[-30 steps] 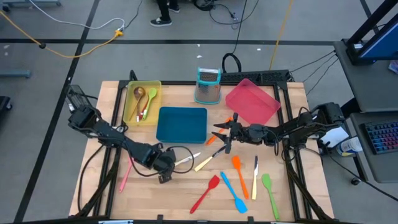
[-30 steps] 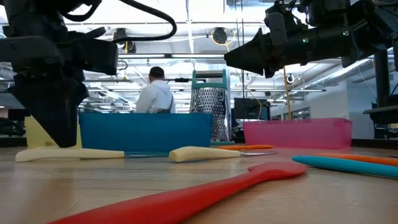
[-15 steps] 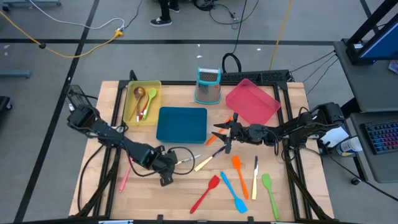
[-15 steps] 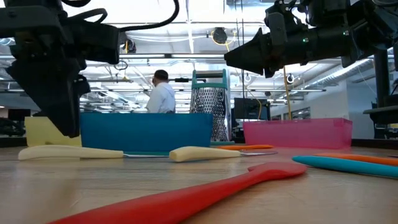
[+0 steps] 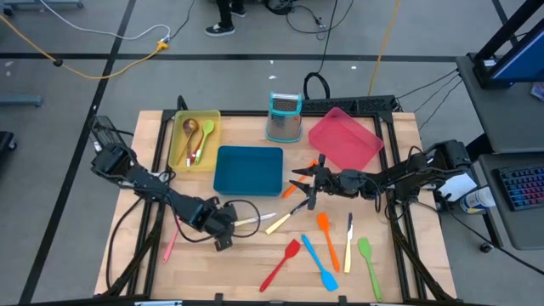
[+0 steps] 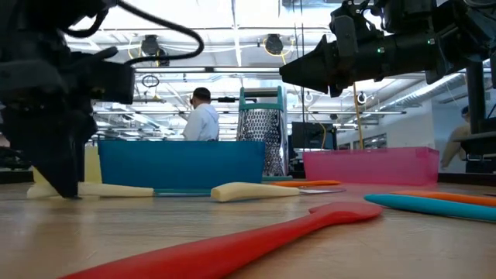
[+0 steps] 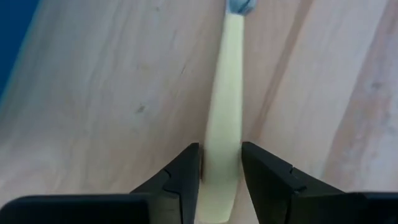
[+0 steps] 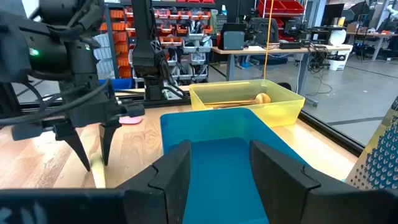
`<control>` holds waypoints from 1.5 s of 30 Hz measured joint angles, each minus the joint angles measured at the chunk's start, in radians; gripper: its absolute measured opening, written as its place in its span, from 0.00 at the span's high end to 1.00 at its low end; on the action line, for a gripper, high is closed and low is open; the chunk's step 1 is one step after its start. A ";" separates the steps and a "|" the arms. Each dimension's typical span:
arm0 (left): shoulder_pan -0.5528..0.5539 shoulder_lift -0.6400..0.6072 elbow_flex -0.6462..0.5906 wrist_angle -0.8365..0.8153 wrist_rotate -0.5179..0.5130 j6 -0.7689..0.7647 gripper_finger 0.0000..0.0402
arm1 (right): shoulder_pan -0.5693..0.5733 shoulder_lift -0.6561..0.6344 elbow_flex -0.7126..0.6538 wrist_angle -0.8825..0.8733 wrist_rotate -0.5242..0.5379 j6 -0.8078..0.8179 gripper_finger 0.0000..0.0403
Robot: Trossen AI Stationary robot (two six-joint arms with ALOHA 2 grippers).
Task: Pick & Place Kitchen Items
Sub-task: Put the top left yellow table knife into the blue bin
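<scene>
I see left gripper [image 7: 219,180] pinching cream-handled knife [image 7: 225,106] mid-bench, near front edge | right gripper [image 8: 217,168] spread, holding nothing, beside blue tray [image 8: 217,134]

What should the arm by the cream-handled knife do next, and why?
Probably squeeze shut, then lift. The left gripper is down at the wooden table, with its fingers on either side of the cream-handled knife. They look close against the handle, but a firm grip isn't certain. The right gripper waits in the air by the blue tray.
</scene>
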 joint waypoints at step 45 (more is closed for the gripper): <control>0.257 0.001 0.362 -0.457 -0.300 0.578 0.77 | 0.000 0.000 0.000 -0.022 0.000 0.000 0.61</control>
